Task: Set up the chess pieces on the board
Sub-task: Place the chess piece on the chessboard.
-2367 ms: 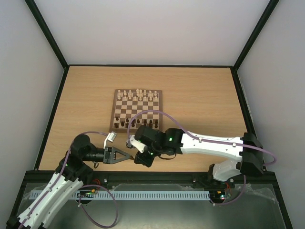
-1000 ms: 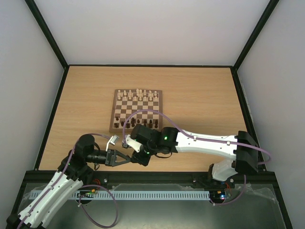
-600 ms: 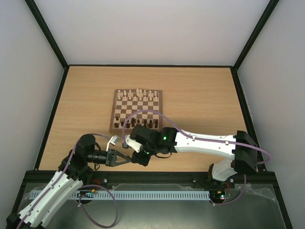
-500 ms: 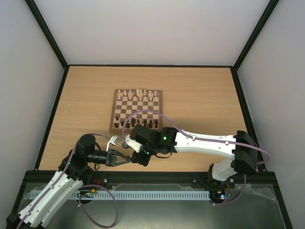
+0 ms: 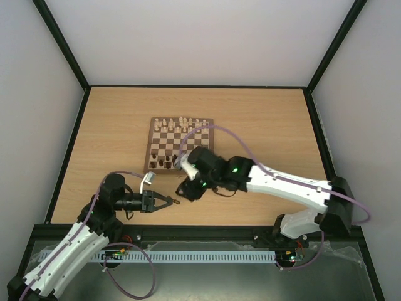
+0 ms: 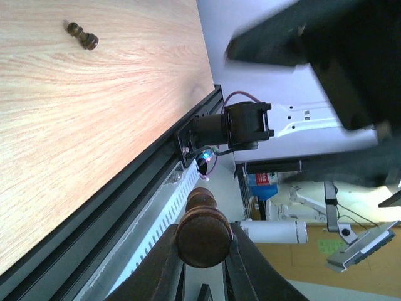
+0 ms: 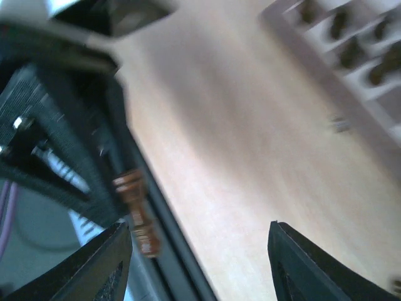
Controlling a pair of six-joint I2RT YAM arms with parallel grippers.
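Handover complete: left tool (image 5: pixel 166 202) clenched on a dark chess piece (image 6: pixel 202 231), off the board (image 5: pixel 178 142) at its 6 o'clock. Right tool (image 7: pixel 197 251) now released, empty, pulled back boardward. Placement likely falls to left tool.

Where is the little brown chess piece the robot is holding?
The brown chess piece is pinched between the left fingers. From above, it is over the table, just in front of the near-left corner of the board.
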